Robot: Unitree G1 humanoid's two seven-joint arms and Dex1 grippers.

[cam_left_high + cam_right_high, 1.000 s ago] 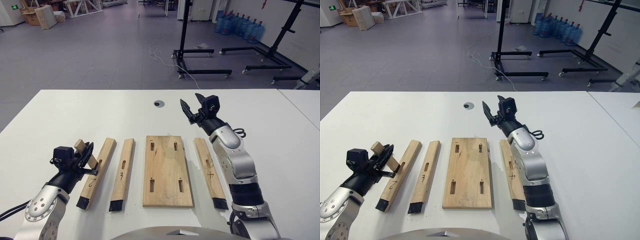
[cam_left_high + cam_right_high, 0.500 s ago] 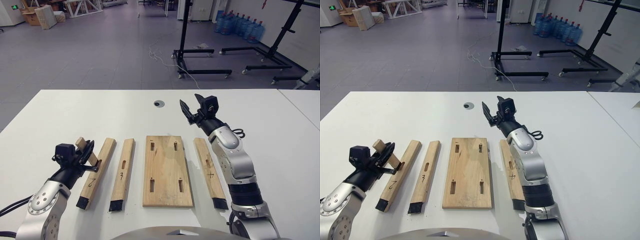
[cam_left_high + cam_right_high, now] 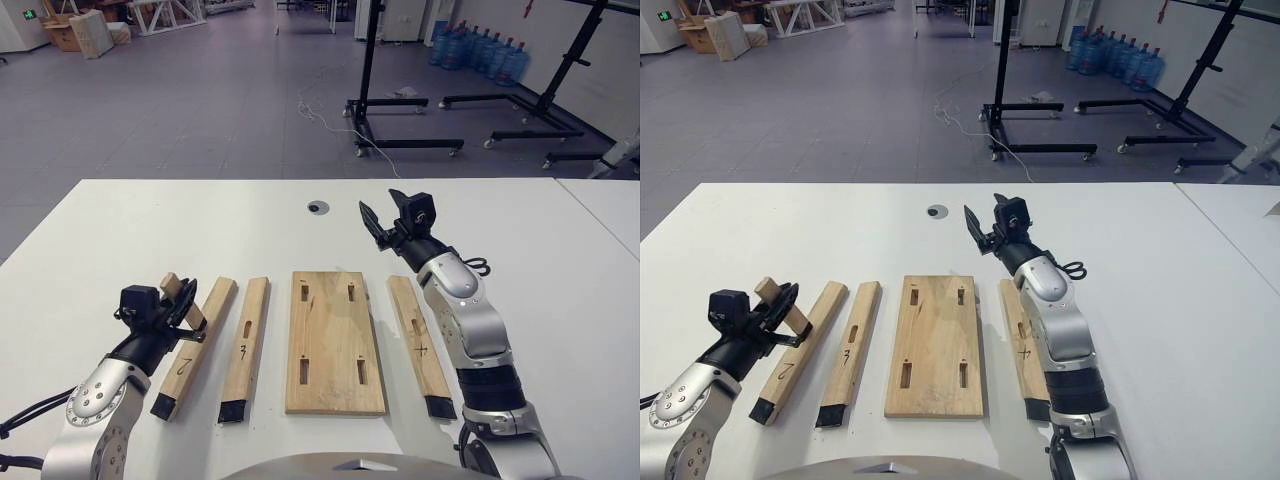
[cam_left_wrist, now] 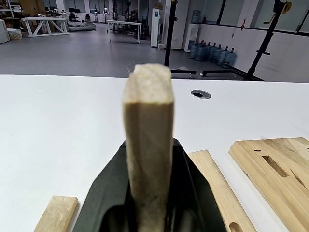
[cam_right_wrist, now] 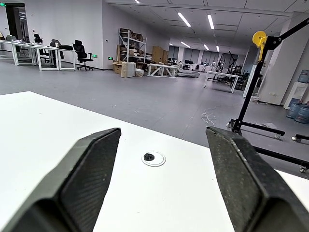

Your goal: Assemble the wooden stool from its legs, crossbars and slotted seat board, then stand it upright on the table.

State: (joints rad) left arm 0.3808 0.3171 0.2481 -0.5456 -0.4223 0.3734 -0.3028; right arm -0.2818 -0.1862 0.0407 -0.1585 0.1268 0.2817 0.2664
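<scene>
Tabletop (image 3: 120, 230): crossbar (image 3: 173, 287) in left end effector (image 3: 181, 313)

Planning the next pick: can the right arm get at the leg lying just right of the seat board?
Probably yes. The right gripper is open and empty, just beyond the leg; nothing lies on it.

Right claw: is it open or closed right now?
Open. The right gripper has its fingers spread wide, bare table showing between them, nothing held.
</scene>
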